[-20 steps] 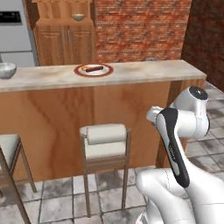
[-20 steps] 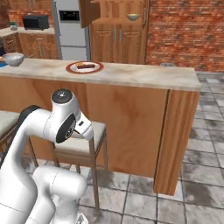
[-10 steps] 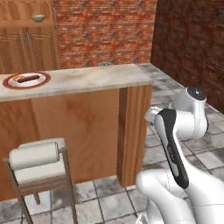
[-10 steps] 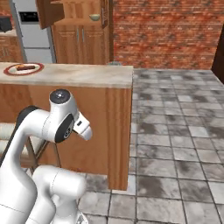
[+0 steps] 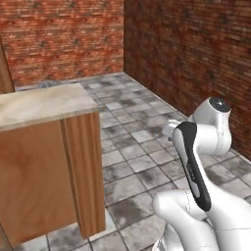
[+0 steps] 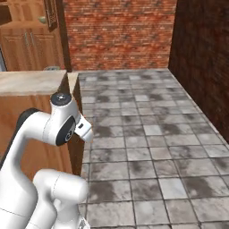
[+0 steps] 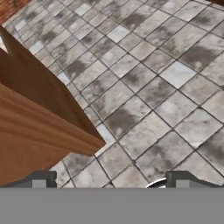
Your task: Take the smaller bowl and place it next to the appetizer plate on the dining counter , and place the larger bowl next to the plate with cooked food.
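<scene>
jaws spread wide and holding nothing: in the hand view the gripper (image 7: 112,180) shows its two dark tips at about 7 and 5 o'clock, well apart, with bare grey floor tiles (image 7: 153,87) between and beyond them. at 9 o'clock in that view stands the wood-panelled corner of the dining counter (image 7: 35,131). in the left base view the counter (image 5: 44,105) sits at 9 o'clock, its beige stone top ending just left of centre; the brick wall (image 5: 186,63) runs from 12 to 3 o'clock and the white arm (image 5: 196,162) rises at 4 o'clock. in the right base view the counter end (image 6: 31,82) is at 10 o'clock, a wooden cabinet (image 6: 27,40) at 11 o'clock behind it.
</scene>
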